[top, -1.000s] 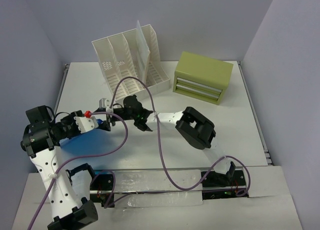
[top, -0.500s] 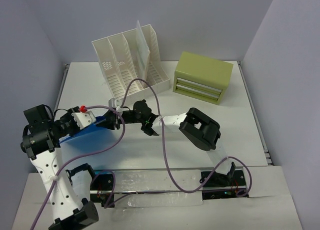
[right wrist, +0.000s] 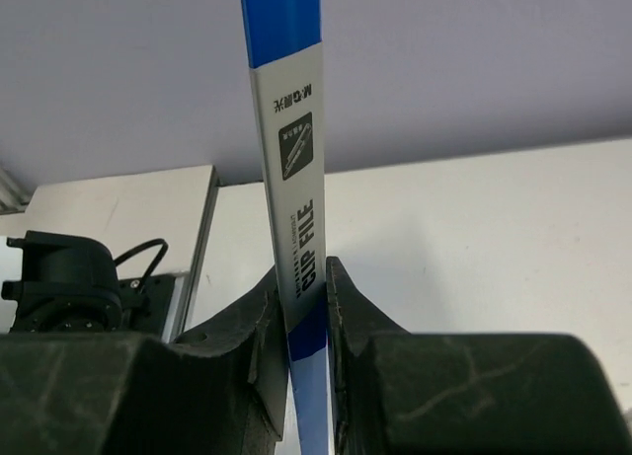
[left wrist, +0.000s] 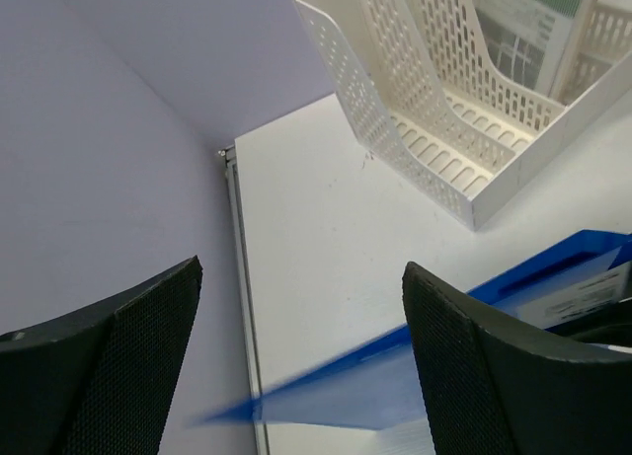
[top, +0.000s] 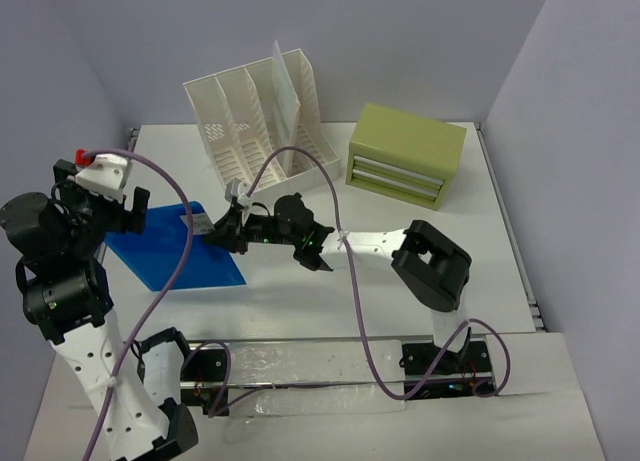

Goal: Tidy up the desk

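- Two arms over the white desk (top: 480,241), which ends short of the front in the top view, walled on three sides.
- Right gripper (right wrist: 299,299): jaws nearly closed, pinching the thin edge of a blue clip file (top: 170,251). The wrist view shows both fingers pressed on its white label strip.
- From the top, the file is held up over the left part of the desk, and its right edge meets the right gripper.
- Left gripper (left wrist: 301,272): jaws spread wide, nothing between them, raised above the desk's left edge.
- In the left wrist view the file's near edge is smeared by blur, and its right end is cut off by the frame.
- White file rack (top: 255,121) stands at the back of the desk, with a pale sheet (top: 283,96) upright in one slot. The rack is cropped in the left wrist view.
- Olive-green drawer box (top: 405,156) sits to the right of the rack, well apart from the file.
- Purple cable (top: 355,301) loops over the right arm and hides part of it.
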Available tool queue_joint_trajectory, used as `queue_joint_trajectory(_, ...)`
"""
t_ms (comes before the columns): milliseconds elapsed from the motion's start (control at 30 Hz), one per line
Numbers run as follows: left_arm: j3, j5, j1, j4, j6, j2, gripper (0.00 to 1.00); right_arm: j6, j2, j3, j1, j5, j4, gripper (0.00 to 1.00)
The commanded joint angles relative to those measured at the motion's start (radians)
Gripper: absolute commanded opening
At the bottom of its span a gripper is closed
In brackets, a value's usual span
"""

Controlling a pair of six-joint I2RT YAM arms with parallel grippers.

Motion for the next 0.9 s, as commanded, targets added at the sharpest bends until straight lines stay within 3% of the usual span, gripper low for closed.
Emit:
queue_joint_trajectory(0,0.042,-0.006,0.001,-0.029,-0.038,-0.004,0.89,-0.003,-0.073,-0.016,0.007,0.039,-0.009,0.0)
queue_joint_trajectory(133,0.04,-0.057,0.001,-0.022,-0.004,-0.002,0.9,-0.029,-0.092,-0.051,0.001,0.054,-0.009,0.0)
queue_joint_trajectory(267,0.014,0.009,0.002,-0.07,0.099,0.0,0.9,-0.049,-0.102,-0.073,-0.001,0.061,-0.009,0.0)
queue_joint_trajectory(333,0.023,0.122,0.001,-0.264,0.364,0.004,0.9,-0.075,-0.111,-0.095,-0.002,0.057,-0.009,0.0)
queue_joint_trajectory(400,0.045,0.19,0.001,-0.477,0.757,0.008,0.92,-0.098,-0.117,-0.113,-0.004,0.042,-0.007,0.0)
queue_joint_trajectory(433,0.035,0.204,0.001,-0.573,0.84,0.003,0.94,-0.105,-0.12,-0.123,-0.002,0.036,-0.008,0.0)
queue_joint_trajectory(467,0.022,0.212,0.001,-0.568,0.853,-0.004,0.99,-0.138,-0.121,-0.128,-0.004,0.019,-0.006,0.0)
queue_joint_trajectory(667,-0.041,0.274,0.001,-0.569,1.016,0.011,0.99,-0.182,-0.14,-0.207,-0.002,-0.05,0.061,0.0)
queue_joint_trajectory(867,-0.089,0.368,0.001,-0.567,1.04,0.023,0.99,-0.222,-0.149,-0.251,0.004,-0.094,0.092,0.0)
